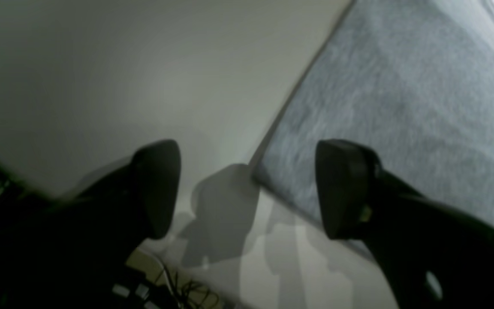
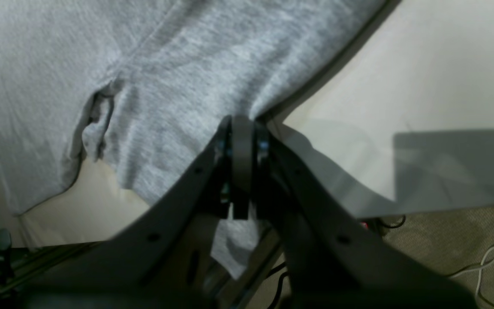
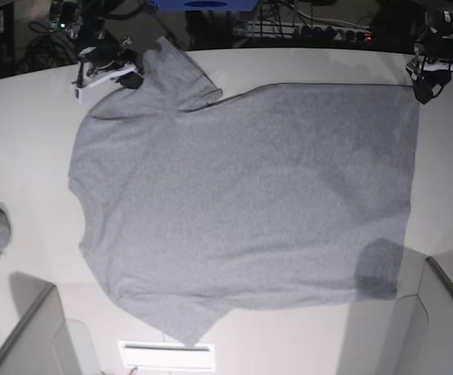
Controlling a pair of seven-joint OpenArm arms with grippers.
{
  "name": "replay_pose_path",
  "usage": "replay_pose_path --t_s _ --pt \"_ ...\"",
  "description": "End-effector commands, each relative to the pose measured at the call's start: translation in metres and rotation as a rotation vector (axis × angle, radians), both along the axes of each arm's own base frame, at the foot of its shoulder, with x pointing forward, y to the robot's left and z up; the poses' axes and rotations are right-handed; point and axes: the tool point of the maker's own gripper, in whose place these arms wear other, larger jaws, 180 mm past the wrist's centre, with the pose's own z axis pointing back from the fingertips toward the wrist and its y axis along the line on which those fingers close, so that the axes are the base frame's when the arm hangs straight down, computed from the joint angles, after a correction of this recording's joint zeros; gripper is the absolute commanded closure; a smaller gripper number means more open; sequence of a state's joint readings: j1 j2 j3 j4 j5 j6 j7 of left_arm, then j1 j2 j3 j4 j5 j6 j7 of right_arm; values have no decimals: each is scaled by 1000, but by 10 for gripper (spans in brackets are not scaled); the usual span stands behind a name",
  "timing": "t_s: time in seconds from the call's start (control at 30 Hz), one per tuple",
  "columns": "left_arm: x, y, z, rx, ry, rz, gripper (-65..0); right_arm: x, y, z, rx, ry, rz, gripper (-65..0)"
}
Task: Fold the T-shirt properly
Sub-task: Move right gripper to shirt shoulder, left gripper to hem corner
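Right gripper (image 2: pixel 242 128) pinching T-shirt (image 3: pixel 242 203) sleeve, left gripper (image 1: pixel 247 189) spread above hem corner

You are looking at a robotics lab or workshop bench rather than a home. A plain white table (image 3: pixel 39 101) stands over a tangle of black cables (image 3: pixel 31 39) and a power strip (image 3: pixel 289 31) along its far edge. A blue bin (image 3: pixel 203 5) sits behind it, and loose wires (image 2: pixel 483 270) trail across the carpet (image 2: pixel 444 244).
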State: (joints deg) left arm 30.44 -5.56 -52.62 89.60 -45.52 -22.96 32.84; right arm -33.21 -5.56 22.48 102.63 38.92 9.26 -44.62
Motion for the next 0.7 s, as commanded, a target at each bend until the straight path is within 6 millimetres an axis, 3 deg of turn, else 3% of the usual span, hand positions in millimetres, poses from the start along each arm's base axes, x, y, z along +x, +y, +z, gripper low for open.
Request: replay_pose_path --t_s 0.0,0.07,0.17,0.4,0.6,0.67 --pt "5 -4 3 -1 -10 -26 -398 -8 -3 -4 -19 37 0 0" --pt "14 -14 -2 -29 -4 -53 -327 -8 -3 -4 -19 37 0 0" --pt "20 -25 -13 -73 11 -72 -272 -8 -3 -4 -19 37 0 0" --pt "11 -26 -32 -116 43 -45 -275 -5 -4 -3 -20 31 -1 0" --pt "11 -26 -33 -120 44 -45 -262 -5 -5 -3 -22 28 -2 0" --pt "11 -26 -33 -120 44 -45 -209 -5 -5 -3 -22 28 -2 0"
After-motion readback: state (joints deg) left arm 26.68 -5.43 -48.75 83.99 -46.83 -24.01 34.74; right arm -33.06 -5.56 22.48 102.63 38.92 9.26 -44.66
